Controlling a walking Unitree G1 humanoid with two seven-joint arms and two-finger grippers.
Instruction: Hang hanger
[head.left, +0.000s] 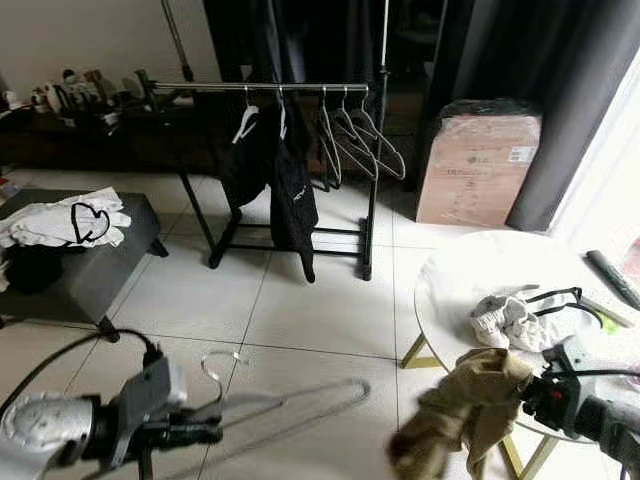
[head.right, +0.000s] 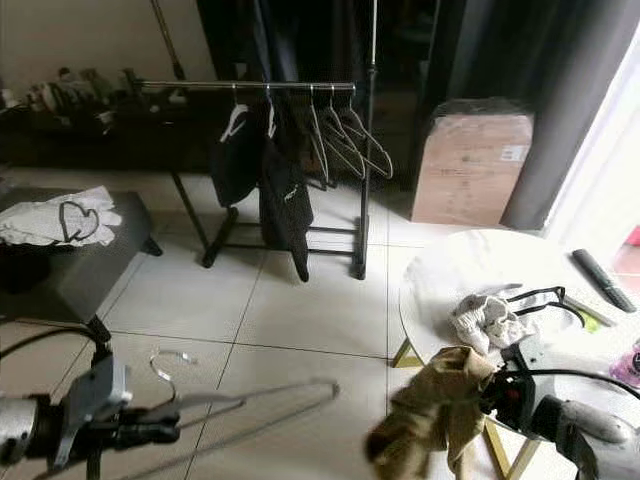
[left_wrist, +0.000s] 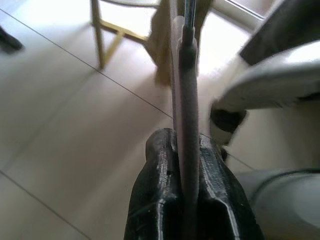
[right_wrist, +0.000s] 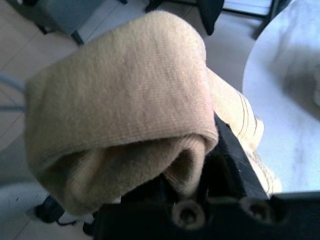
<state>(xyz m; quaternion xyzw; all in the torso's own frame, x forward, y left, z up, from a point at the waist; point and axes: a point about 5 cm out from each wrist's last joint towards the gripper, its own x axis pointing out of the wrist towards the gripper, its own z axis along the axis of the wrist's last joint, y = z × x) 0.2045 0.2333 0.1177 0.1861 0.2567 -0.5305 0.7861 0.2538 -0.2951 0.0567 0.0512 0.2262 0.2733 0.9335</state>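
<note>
Tiled floor (head.left: 300, 310) spreads before a clothes rack (head.left: 270, 90). Left gripper (head.left: 205, 432) is clamped tight on a wire hanger (head.left: 290, 405), which extends outward from its fingers. Right gripper (head.left: 530, 395) pinches a tan garment (head.left: 460, 410).

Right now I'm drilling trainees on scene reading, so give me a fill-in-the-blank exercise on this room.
1. The left gripper is shut on a wire ____.
2. The right gripper holds a ____ garment.
3. The clothes rack stands left of a cardboard ____.

Missing words: hanger; tan; box
</note>
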